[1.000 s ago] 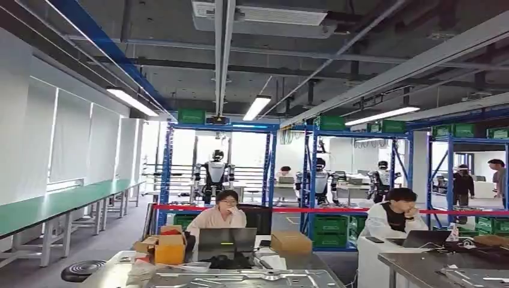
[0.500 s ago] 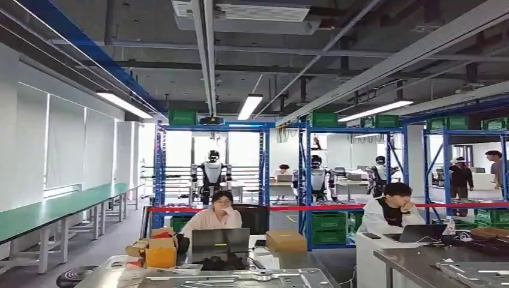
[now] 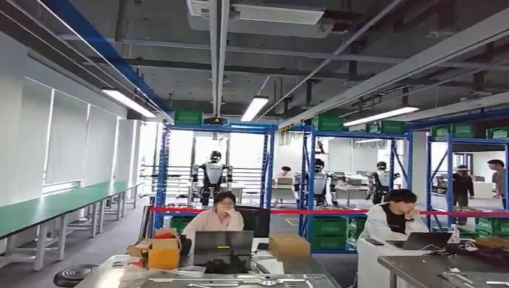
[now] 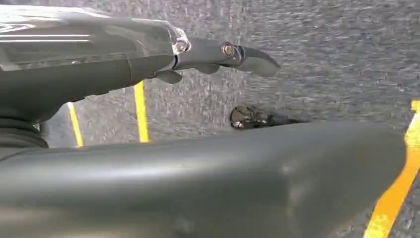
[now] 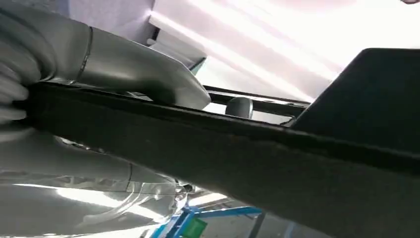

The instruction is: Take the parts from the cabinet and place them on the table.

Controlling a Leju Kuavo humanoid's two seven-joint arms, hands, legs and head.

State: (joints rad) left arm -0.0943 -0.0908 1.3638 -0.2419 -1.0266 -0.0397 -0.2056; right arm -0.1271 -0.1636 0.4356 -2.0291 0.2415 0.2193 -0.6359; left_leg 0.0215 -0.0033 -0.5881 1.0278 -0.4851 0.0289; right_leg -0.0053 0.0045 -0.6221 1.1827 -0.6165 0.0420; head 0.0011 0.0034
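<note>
The right hand (image 5: 99, 74) gripped a long, dark, flat part (image 5: 257, 163), thumb clamped over its edge. It looked stiff and fairly light, best held mid-length. The left hand (image 4: 208, 54) hung released, holding nothing.

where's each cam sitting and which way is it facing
Head view: high on the body, facing forward across the workshop at a person behind a laptop and blue racks.
Left wrist view: behind the left robot hand, facing down at grey floor with yellow lines.
Right wrist view: behind the right robot hand, which grips a dark flat part, facing up.
Shared: blue racking, head and right wrist.
</note>
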